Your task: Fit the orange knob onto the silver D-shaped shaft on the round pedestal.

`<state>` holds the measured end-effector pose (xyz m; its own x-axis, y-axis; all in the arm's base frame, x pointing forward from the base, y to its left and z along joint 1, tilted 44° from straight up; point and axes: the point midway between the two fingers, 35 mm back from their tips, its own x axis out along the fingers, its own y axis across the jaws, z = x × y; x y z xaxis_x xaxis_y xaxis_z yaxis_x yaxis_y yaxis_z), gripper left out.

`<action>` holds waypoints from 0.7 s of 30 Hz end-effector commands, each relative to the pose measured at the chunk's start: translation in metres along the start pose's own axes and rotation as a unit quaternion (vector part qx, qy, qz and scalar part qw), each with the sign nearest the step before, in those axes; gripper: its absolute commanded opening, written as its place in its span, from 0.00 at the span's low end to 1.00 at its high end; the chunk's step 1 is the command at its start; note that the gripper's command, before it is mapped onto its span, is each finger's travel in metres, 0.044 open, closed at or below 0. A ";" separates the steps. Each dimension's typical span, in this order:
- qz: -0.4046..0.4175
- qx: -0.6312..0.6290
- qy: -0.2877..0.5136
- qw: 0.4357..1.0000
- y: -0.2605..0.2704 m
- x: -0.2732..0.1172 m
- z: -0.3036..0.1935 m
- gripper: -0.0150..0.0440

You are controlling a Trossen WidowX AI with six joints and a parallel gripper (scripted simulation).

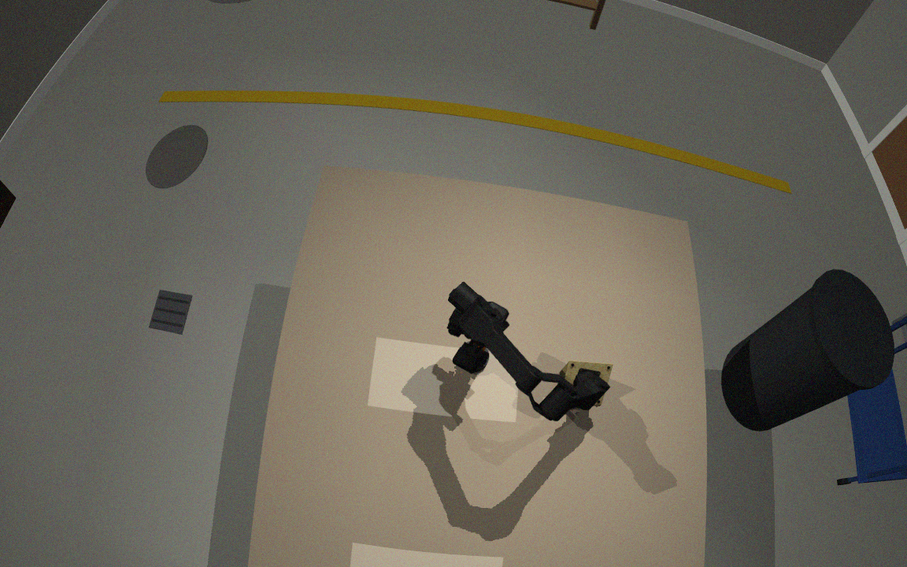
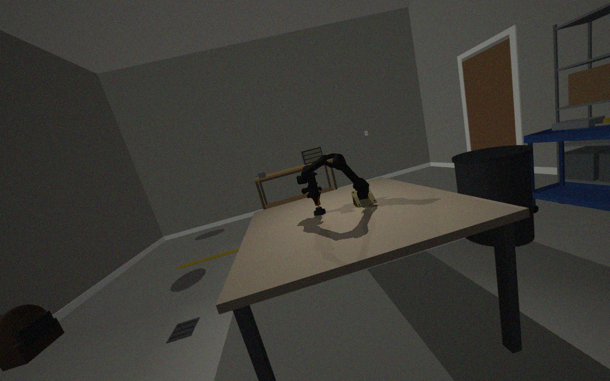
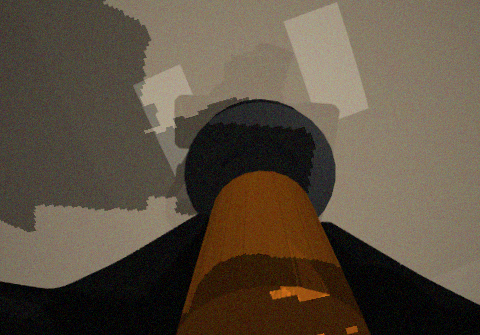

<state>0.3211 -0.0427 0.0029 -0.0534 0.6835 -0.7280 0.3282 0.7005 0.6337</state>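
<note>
The orange knob stands upright between the fingers of my gripper, which is shut on it. The dark round pedestal is directly below the knob in the wrist view, partly in shadow. The knob's lower end covers the front-middle of the pedestal there. The silver shaft is hidden, and so are the hole and its flat side. I cannot tell whether the knob is on the shaft or whether a gap remains beneath it. In the top view the arm and shadows obscure the knob.
The arm base plate is fixed to the light table, to the right of the pedestal. Arm shadows and bright light patches fall on the table. A large black bin stands beyond the table's right edge.
</note>
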 end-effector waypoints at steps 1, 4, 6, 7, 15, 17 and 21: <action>-0.001 -0.057 0.000 0.998 -0.001 0.001 0.001 0.25; -0.001 -0.057 0.000 0.998 -0.001 0.002 0.000 0.25; -0.001 -0.057 0.000 0.998 -0.001 0.002 0.000 0.25; -0.001 -0.057 0.000 0.998 -0.001 0.003 0.001 0.25; -0.001 -0.057 0.000 0.998 0.000 0.003 0.000 0.25; -0.001 -0.057 0.000 0.998 0.000 0.004 0.000 0.25; -0.001 -0.057 0.000 0.998 0.000 0.004 0.000 0.25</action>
<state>0.3206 -0.0407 0.0000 -0.0560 0.6824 -0.7288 0.2266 0.7196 0.6564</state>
